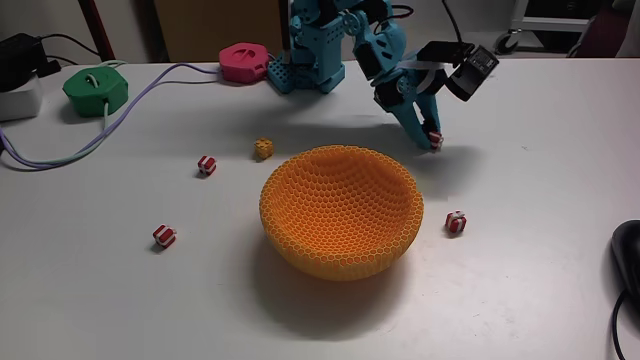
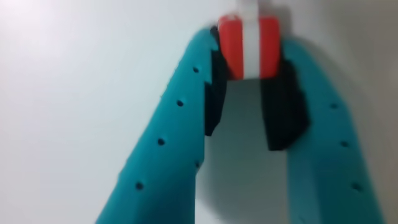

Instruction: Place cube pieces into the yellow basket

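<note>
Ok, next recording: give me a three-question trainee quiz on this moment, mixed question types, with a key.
1. True or false: the pincer is shut on a red-and-white striped cube.
2. How many red-and-white cubes lie loose on the table in the fixed view?
3. Multiple choice: the honeycomb-mesh yellow basket holds A) three cubes B) one cube C) no cube that can be seen.

Key
1. True; the wrist view shows it between the fingers.
2. Three: one at upper left, one at lower left, one right of the basket. A yellow cube is apart.
3. C
</note>
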Motion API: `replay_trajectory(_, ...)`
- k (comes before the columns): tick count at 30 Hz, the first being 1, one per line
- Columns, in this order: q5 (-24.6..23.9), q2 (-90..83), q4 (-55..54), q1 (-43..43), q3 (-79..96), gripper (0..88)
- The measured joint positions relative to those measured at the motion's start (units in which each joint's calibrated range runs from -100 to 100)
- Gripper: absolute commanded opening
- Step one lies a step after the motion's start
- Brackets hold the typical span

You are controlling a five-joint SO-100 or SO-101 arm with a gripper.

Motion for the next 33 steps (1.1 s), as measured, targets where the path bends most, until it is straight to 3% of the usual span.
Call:
replay_trajectory(6, 15.0, -6.5, 23.8, 22.0, -22.8, 3.5)
replay_trajectory(10, 21.5, -1.1, 30.3, 36.2, -35.1, 23.9)
replay_trajectory(14, 23.0, 1.9, 37.2, 43.5, -38.5, 42.5)
replay_trajectory(17, 23.6, 2.2, 42.3, 44.0, -39.9, 49.6)
replay_trajectory(21, 24.9, 3.0, 50.9, 42.4, -45.6, 49.4)
replay_trajectory(26, 28.3, 10.6, 62.8, 33.0, -61.5, 43.2)
replay_trajectory(33, 26.6, 24.9, 64.4, 17.5, -72.5, 32.2)
